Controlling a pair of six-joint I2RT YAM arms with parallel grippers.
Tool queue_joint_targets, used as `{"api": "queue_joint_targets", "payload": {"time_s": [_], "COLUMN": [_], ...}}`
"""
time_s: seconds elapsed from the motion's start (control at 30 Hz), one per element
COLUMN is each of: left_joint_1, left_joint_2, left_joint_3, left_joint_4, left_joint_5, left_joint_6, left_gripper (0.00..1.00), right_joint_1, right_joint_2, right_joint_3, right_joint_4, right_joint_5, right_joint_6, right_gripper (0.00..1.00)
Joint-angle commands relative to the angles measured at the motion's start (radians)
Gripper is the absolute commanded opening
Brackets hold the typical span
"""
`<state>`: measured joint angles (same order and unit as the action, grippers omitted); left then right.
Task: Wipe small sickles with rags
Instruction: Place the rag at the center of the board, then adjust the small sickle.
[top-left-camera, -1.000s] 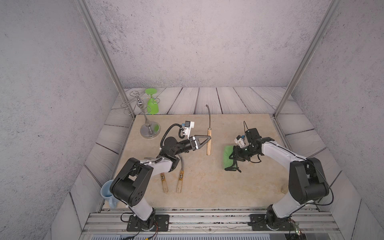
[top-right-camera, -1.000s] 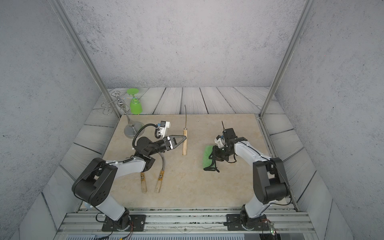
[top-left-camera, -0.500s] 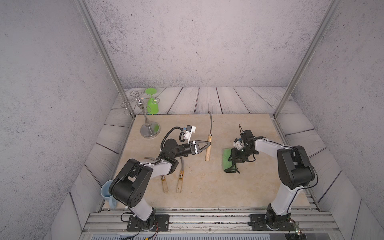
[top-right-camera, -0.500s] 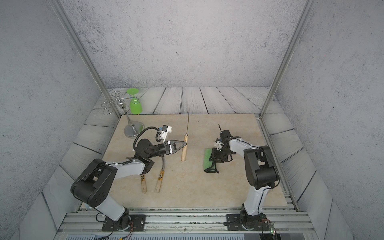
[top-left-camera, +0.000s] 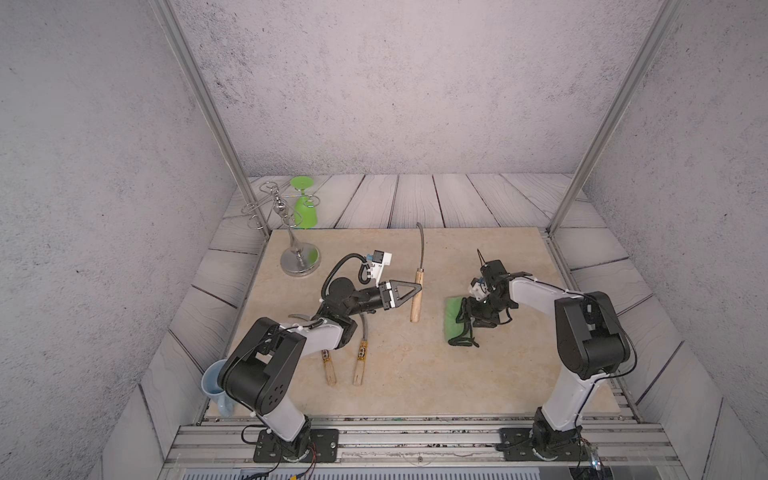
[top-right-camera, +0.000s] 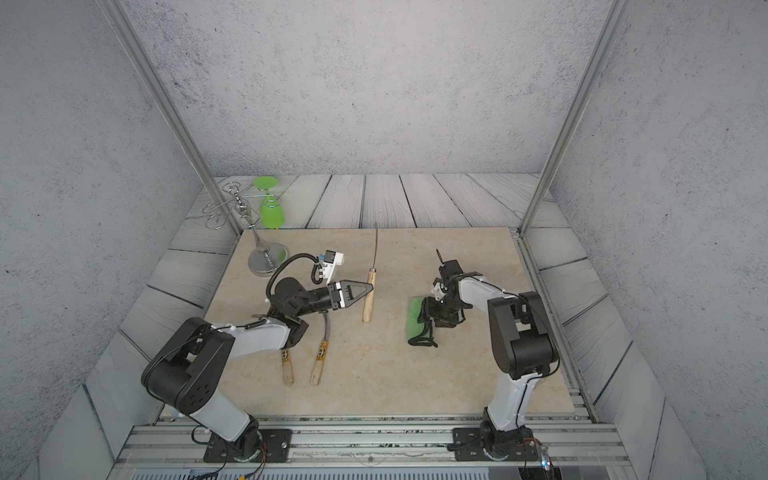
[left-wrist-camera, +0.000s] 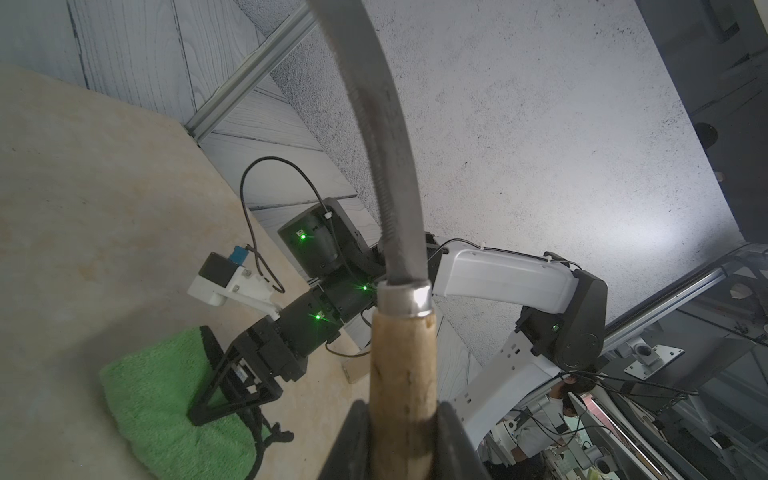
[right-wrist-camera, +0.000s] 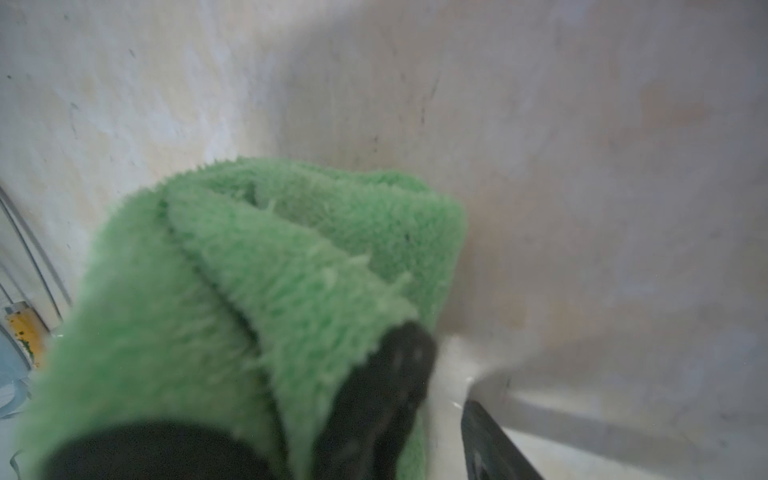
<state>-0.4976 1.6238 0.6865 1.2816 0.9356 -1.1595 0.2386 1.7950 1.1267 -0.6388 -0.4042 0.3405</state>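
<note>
Grippers: left gripper (top-left-camera: 415, 291) clamped on handle of plain sickle (top-left-camera: 414, 309), near rag (top-left-camera: 452, 320); right gripper (top-left-camera: 469, 320) jaws apart, down over rag, one finger touching it; banded sickles (top-left-camera: 360, 355) lying farther from rag, beyond plain sickle

Over the mat's (top-left-camera: 415, 374) middle is one sickle (top-left-camera: 416, 299), the rag (top-left-camera: 452, 320) on the mat to its right. Two more sickles (top-left-camera: 360, 357) lie side by side to its left, nearer the front. The stand (top-left-camera: 300, 262) is at the back-left corner (glass (top-left-camera: 304, 210) just behind it), and a cup (top-left-camera: 212, 382) is front-left, on the mat.
</note>
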Motion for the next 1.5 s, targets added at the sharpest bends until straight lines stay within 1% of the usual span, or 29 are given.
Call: {"api": "queue_joint_targets", "payload": {"time_s": [0.0,0.1,0.2,0.27,0.37,0.43,0.57,0.67,0.73,0.87,1.1,1.27,1.37,1.47], "left_joint_1": [0.002,0.002,0.001,-0.005,-0.024,-0.039,-0.064,-0.077,-0.088,-0.113,-0.161,-0.185,-0.197,-0.204], "left_joint_2": [0.007,0.012,0.016,0.018,0.026,0.038,0.073,0.097,0.109,0.122,0.119,0.120,0.120,0.123], "left_joint_3": [0.013,0.013,0.010,0.007,0.014,0.027,0.062,0.086,0.103,0.135,0.158,0.178,0.190,0.198], "left_joint_4": [0.042,0.047,0.048,0.048,0.046,0.042,0.033,0.028,0.027,0.006,-0.074,-0.107,-0.123,-0.140], "left_joint_5": [0.013,0.015,0.022,0.032,0.049,0.059,0.069,0.064,0.062,0.062,0.052,0.049,0.047,0.046], "left_joint_6": [0.000,-0.004,-0.009,-0.011,-0.007,-0.003,-0.005,-0.011,-0.016,-0.010,0.045,0.064,0.072,0.085], "left_gripper": [0.00,0.00,0.00,0.00,0.00,0.00,0.00,0.00,0.00,0.00,0.00,0.00,0.00,0.00], "right_joint_1": [-0.003,-0.002,-0.003,-0.003,-0.001,-0.002,0.006,0.017,0.027,0.044,0.080,0.093,0.096,0.100], "right_joint_2": [-0.121,-0.177,-0.264,-0.334,-0.450,-0.512,-0.575,-0.586,-0.584,-0.560,-0.505,-0.482,-0.474,-0.468], "right_joint_3": [0.010,0.012,0.005,-0.002,-0.008,0.000,0.032,0.056,0.062,0.063,0.070,0.062,0.046,0.039], "right_joint_4": [-0.066,-0.097,-0.130,-0.137,-0.122,-0.101,-0.060,-0.037,-0.015,0.024,0.067,0.090,0.119,0.131], "right_joint_5": [0.043,0.061,0.078,0.058,-0.039,-0.126,-0.270,-0.338,-0.360,-0.370,-0.373,-0.371,-0.374,-0.382], "right_joint_6": [-0.007,-0.005,-0.004,-0.008,-0.020,-0.021,-0.010,0.002,0.018,0.035,0.052,0.065,0.082,0.089], "right_gripper": [0.67,0.68,0.69,0.69,0.66,0.66,0.65,0.65,0.65,0.64,0.63,0.60,0.55,0.41]}}
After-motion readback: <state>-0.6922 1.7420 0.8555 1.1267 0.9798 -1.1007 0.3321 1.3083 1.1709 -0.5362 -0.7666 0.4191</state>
